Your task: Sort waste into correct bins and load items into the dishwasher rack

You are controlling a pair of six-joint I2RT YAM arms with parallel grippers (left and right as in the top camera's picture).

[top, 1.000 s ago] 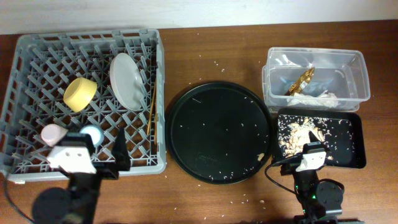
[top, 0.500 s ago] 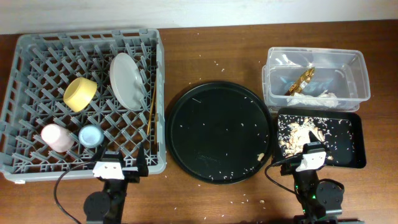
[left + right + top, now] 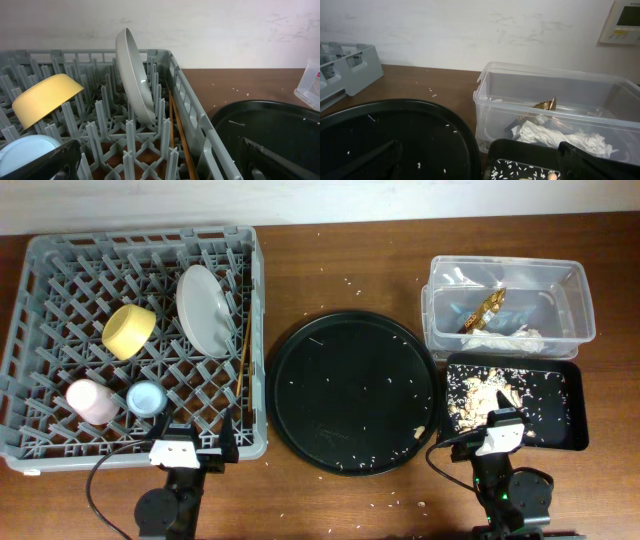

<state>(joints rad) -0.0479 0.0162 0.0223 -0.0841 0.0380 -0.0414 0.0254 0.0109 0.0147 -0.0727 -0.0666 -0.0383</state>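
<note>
The grey dishwasher rack (image 3: 140,236) holds the yellow bowl (image 3: 129,330), the plate (image 3: 205,310) on edge, the chopsticks (image 3: 243,375), the pink cup (image 3: 88,400) and the blue cup (image 3: 146,397). The clear tub (image 3: 583,300) holds the gold wrapper (image 3: 486,310) and the white napkin (image 3: 505,340). The shallow black tray (image 3: 572,408) holds food scraps (image 3: 485,395) and rice. My left gripper (image 3: 190,452) is open and empty at the rack's front edge (image 3: 160,167). My right gripper (image 3: 497,430) is open and empty at the black tray's front edge (image 3: 485,165).
A large round black tray (image 3: 350,390) with scattered rice grains lies between the rack and the bins. Loose rice grains lie on the brown table around it. A white wall stands behind the table.
One second ago my left arm was over the rack's front by the cups. It has drawn back to the front edge, and both cups show fully. The right arm has not moved.
</note>
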